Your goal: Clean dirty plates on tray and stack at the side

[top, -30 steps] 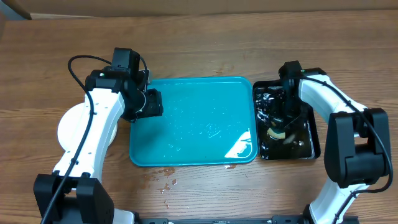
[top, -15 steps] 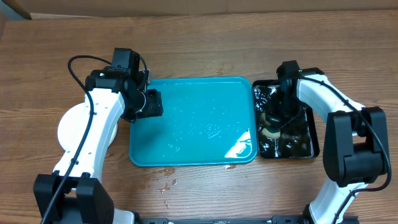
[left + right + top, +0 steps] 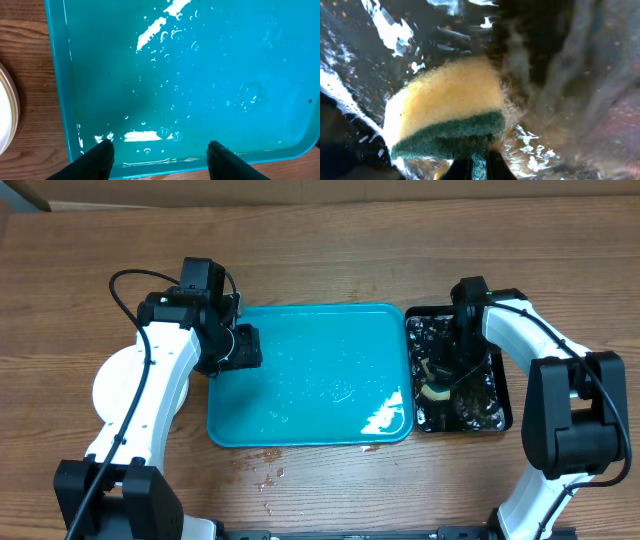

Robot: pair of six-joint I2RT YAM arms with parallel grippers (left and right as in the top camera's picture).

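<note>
The teal tray (image 3: 310, 375) lies mid-table, wet with droplets, and no plate shows on it. A white plate (image 3: 108, 385) rests on the table left of the tray, mostly hidden under my left arm; its rim (image 3: 6, 115) shows in the left wrist view. My left gripper (image 3: 243, 347) hovers over the tray's left edge (image 3: 60, 90), open (image 3: 161, 151), with nothing between its fingertips (image 3: 104, 150). My right gripper (image 3: 452, 370) reaches down into the black tub (image 3: 500, 418) and is shut (image 3: 479, 165) on a yellow sponge with a green scouring side (image 3: 445, 100).
The black tub holds dark, dirty water (image 3: 560, 100) and sits against the tray's right side. Water drops (image 3: 265, 470) spot the wood in front of the tray. A cardboard edge (image 3: 25, 195) shows at the back left.
My right gripper has shifted the sponge a little to the left inside the tub, and the tub has moved slightly. The left arm has stayed still.
</note>
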